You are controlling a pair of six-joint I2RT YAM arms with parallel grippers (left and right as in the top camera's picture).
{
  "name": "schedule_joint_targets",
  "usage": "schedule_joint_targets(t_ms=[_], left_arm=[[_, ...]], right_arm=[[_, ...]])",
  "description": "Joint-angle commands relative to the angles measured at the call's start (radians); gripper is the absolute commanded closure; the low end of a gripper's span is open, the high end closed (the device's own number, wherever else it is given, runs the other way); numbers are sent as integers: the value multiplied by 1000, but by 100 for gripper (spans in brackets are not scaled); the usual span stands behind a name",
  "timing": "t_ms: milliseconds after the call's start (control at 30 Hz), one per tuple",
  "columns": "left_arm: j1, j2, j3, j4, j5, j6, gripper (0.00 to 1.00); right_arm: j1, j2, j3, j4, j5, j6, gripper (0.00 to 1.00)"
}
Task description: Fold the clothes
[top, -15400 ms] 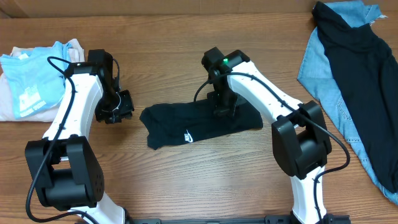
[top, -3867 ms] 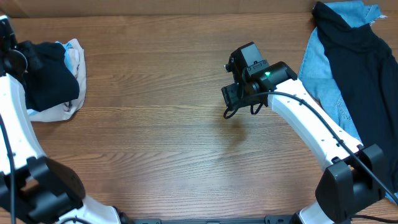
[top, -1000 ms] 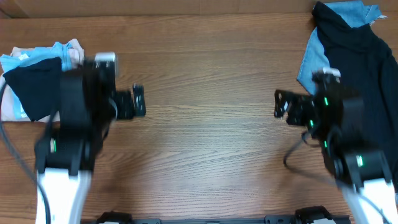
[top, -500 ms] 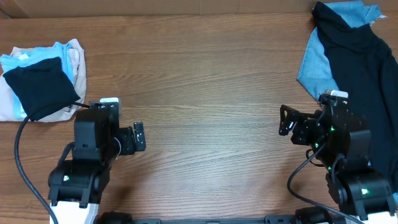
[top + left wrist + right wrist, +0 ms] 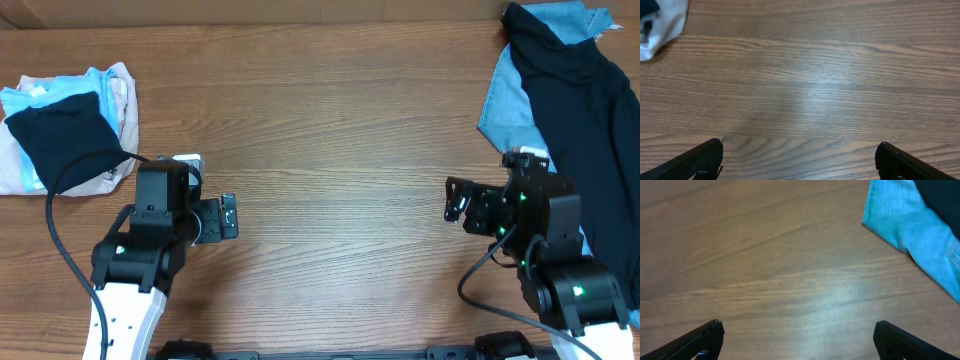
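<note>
The black T-shirt (image 5: 65, 145) lies folded into a square on a pile of clothes at the far left of the table in the overhead view; its logo is hidden. My left gripper (image 5: 228, 215) hovers to the right of the pile, apart from it, open and empty. In the left wrist view my left gripper (image 5: 799, 161) spans bare wood. My right gripper (image 5: 456, 200) is open and empty near the right side, just left of the garments there. In the right wrist view my right gripper (image 5: 797, 339) has only wood between its tips.
Under the folded shirt lie a light-blue tee (image 5: 40, 97) and a pale cloth (image 5: 112, 178), whose corner (image 5: 662, 22) shows in the left wrist view. A blue denim garment (image 5: 510, 105) with a dark garment (image 5: 585, 120) on it drapes the right edge; denim (image 5: 910, 227) shows ahead of the right wrist.
Both arms have drawn back toward the front of the table and are still moving. Both grippers have opened. The folded black shirt has not moved on the pile.
</note>
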Motion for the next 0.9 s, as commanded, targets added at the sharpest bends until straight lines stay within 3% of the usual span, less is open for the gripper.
schedule_joint_targets(t_ms=[0, 500, 767, 867], left_arm=[[-2, 34, -7, -2, -16, -14, 0], [-2, 174, -7, -1, -16, -14, 0], [-2, 224, -7, -1, -16, -14, 0], [-2, 236, -7, -1, -16, -14, 0]], right_arm=[[-3, -88, -21, -2, 33, -4, 0], [-11, -718, -608, 452, 32, -56, 0], [-16, -814, -818, 794, 39, -142, 0], [-16, -814, -856, 768, 35, -158, 0]])
